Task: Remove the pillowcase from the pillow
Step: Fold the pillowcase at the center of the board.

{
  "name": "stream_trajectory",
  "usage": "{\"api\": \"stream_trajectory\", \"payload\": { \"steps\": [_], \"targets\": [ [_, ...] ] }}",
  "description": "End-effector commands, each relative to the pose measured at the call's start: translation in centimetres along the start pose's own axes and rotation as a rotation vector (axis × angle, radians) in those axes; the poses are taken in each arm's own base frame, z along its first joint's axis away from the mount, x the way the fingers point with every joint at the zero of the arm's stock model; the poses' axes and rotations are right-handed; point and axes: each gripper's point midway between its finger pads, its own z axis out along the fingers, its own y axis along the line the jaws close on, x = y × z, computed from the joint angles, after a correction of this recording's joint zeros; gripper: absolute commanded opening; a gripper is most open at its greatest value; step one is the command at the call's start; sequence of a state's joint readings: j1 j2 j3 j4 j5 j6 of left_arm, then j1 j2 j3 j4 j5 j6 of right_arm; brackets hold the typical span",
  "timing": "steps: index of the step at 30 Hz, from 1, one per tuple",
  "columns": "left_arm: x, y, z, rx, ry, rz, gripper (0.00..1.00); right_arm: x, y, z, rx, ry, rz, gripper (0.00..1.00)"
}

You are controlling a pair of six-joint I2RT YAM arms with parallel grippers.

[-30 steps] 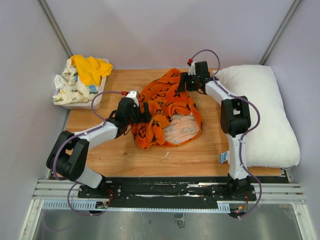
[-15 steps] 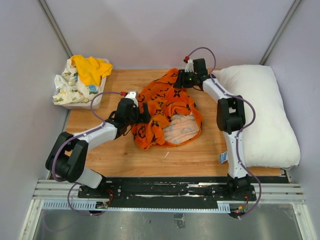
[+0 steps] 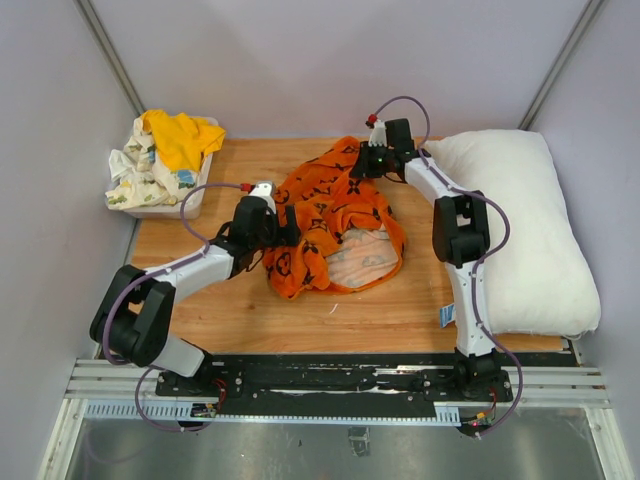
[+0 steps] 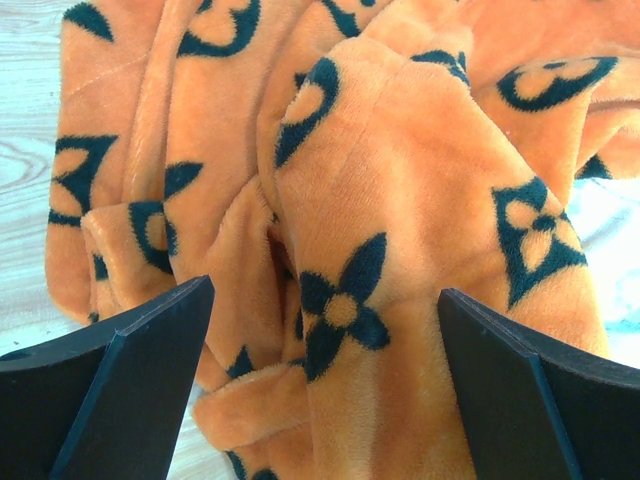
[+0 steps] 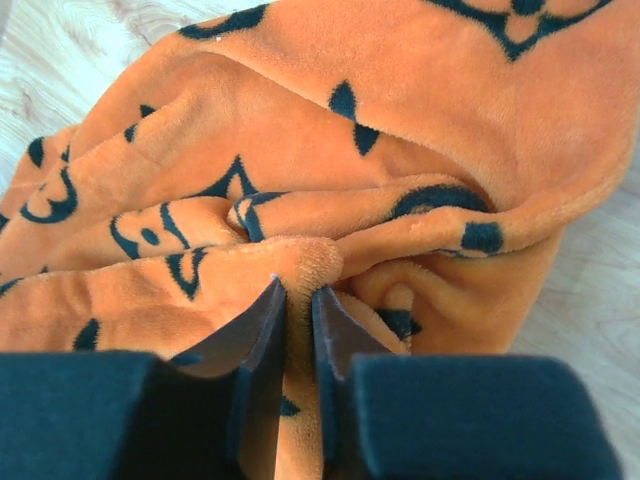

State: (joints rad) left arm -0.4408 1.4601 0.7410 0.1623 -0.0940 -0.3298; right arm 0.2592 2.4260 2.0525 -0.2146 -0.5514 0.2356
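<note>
The orange pillowcase (image 3: 330, 215) with black motifs lies crumpled mid-table, its pale inside showing at the near right. The white pillow (image 3: 530, 230) lies apart from it along the right edge, bare, with a small blue tag (image 3: 447, 315) at its near corner. My right gripper (image 3: 362, 160) is at the pillowcase's far edge. In the right wrist view it (image 5: 298, 295) is shut on a raised fold of the pillowcase (image 5: 400, 120). My left gripper (image 3: 287, 225) rests over the left side. In the left wrist view it (image 4: 322, 300) stands wide open astride folds of the pillowcase (image 4: 400, 180).
A white bin (image 3: 190, 200) at the back left corner holds a yellow cloth (image 3: 182, 138) and a white floral cloth (image 3: 135, 175). Grey walls close in the wooden table (image 3: 250, 310) on three sides. The pillow fills the right strip of the table.
My right gripper has shifted a little left onto the pillowcase's far edge and closed on a fold of it. The left arm, pillowcase and pillow have stayed put.
</note>
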Motion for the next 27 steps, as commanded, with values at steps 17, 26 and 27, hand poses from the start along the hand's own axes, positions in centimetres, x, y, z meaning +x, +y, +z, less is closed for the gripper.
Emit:
{"api": "stream_trajectory", "payload": {
  "steps": [17,26,27],
  "targets": [
    [0.4,2.4,-2.8,-0.096,-0.040,-0.085,0.99,-3.0,-8.7,-16.6,0.156,-0.459,0.484,0.01],
    [1.6,0.5,-3.3,0.009,-0.032,-0.211,0.97,-1.2,-7.4,-13.6,0.068,-0.339,0.450,0.01],
    [1.3,0.0,-3.5,0.039,-0.041,-0.231,0.97,-1.1,-7.2,-13.4,0.064,-0.333,0.445,0.01]
  ]
}}
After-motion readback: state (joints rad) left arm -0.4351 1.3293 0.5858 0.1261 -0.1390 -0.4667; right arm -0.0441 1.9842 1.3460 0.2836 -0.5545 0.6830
